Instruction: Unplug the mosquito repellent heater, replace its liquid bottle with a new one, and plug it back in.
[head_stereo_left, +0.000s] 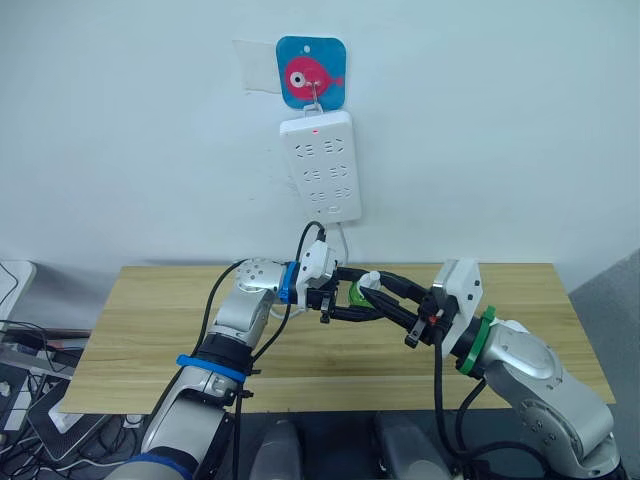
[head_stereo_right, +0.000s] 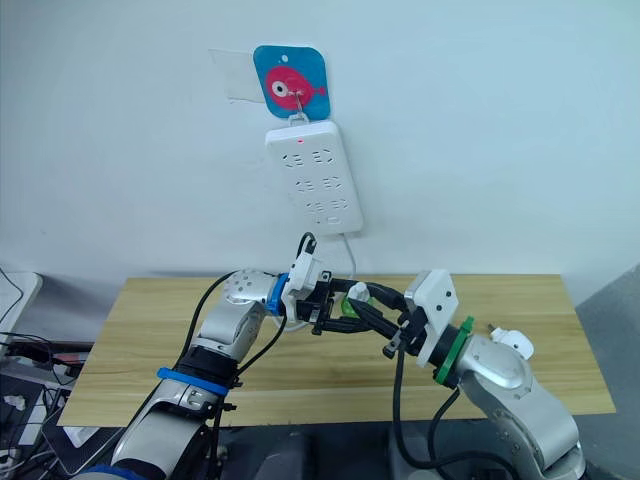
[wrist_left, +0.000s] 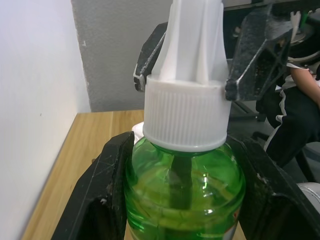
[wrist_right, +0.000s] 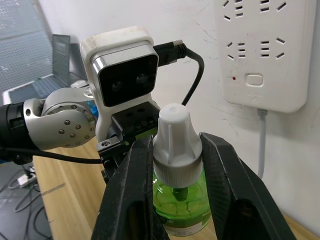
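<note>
Above a light wooden table (head_stereo_left: 520, 300), the robot's two arms meet over a small green bottle (wrist_right: 180, 202) with a ribbed white cap (wrist_left: 185, 112). The left gripper (wrist_left: 182, 200) is clamped on the bottle's green glass body, one black finger pressed against each side. The right gripper (wrist_right: 175, 165) closes on the cap from the opposite end, its two fingers (wrist_right: 137, 185) touching the tapered white top on either side, above the ribbed collar. In the head views the bottle (head_stereo_left: 358, 292) hangs in the air between the two wrists, clear of the tabletop and just in front of the wall.

On that wall, a tall white power strip (head_stereo_left: 320, 165) hangs from a hook on a blue square plaque with a pink fish (head_stereo_left: 311, 72). A small red light glows near the strip's top, and a white cord (wrist_right: 261, 145) runs down from its lower end towards the table.

The heater (head_stereo_right: 510, 343), a small white rounded unit, appears to lie on the table just beyond the right forearm, well apart from the power strip; its details cannot be made out.

In the left wrist view, a person in dark clothing (wrist_left: 295, 100) sits in the background beyond the table's far end.
</note>
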